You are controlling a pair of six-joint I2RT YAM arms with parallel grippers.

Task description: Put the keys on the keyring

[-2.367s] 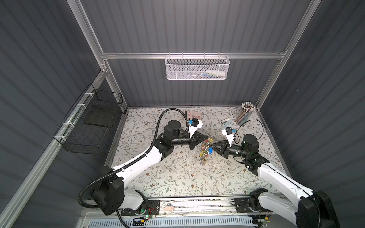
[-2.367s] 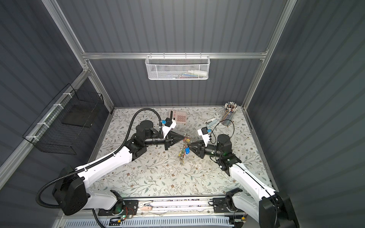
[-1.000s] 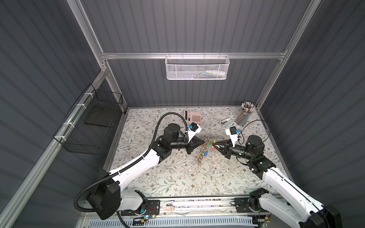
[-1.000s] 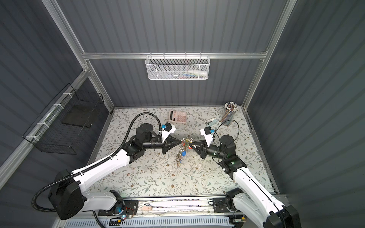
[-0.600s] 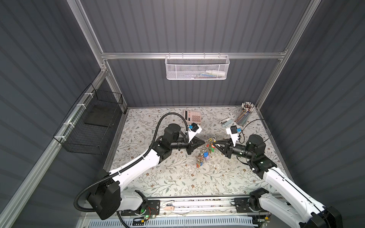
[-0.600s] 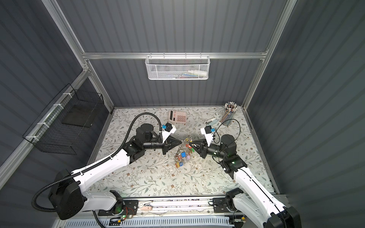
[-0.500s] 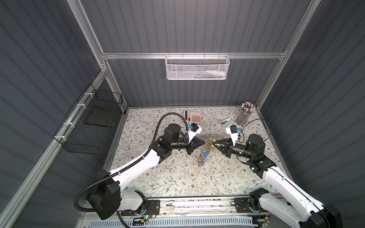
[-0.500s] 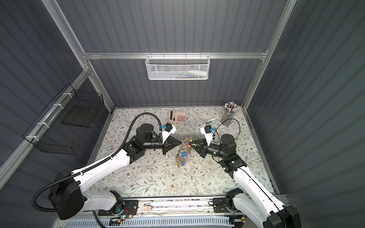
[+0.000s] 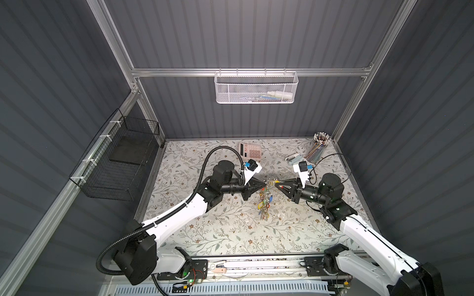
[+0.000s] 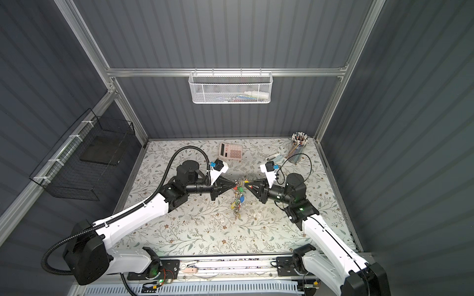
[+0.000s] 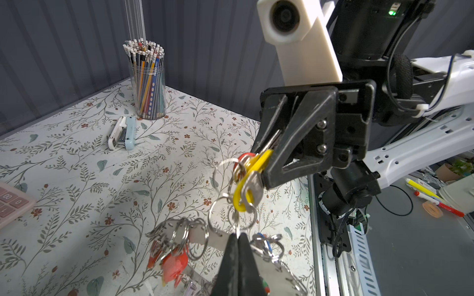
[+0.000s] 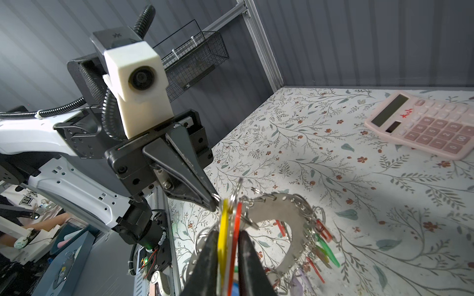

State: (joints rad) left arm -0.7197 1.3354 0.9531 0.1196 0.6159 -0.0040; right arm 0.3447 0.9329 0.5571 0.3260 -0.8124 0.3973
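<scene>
Close to done, but not closed out: most of the keys dangled by their coloured tags from the keyring, which hung clear of the flowered tabletop between the two arms. The left claw, jaws pressed together, appeared to pinch a small split ring at the keyring's rim, with the flat metal arc curving away just beyond its tip. Facing it, the right claw pinched the yellow-tagged key, and a red tag was caught between the same jaws beside it. The yellow tag touched the cluster of split rings directly in front of the left claw's tip. Whether that key was already threaded on could not be told. By the look of it, seating it and letting go were what remained.
</scene>
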